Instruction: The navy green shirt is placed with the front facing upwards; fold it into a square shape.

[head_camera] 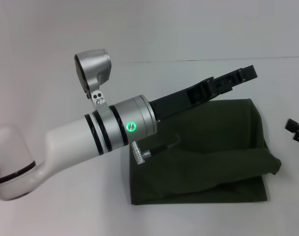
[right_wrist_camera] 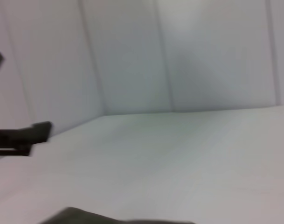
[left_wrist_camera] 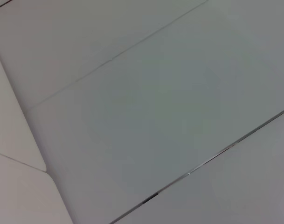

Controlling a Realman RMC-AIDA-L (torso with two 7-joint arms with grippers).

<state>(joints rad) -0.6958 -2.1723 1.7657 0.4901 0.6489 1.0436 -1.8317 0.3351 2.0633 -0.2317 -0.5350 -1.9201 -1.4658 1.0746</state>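
The navy green shirt (head_camera: 203,152) lies on the white table, folded into a compact, roughly rectangular bundle with a bulging fold at its right side; no print shows. My left arm reaches diagonally across it, and the left gripper (head_camera: 240,75) hangs above the bundle's far edge with no cloth in it. My right gripper (head_camera: 296,130) just shows at the right edge, apart from the shirt. A strip of the shirt (right_wrist_camera: 109,217) shows in the right wrist view, with the dark left gripper (right_wrist_camera: 20,136) farther off. The left wrist view shows only pale wall panels.
The white table (head_camera: 66,206) spreads around the shirt on all sides. A pale wall (head_camera: 188,29) rises behind the table's far edge. The left arm's thick white forearm (head_camera: 90,137) lies to the left of the shirt.
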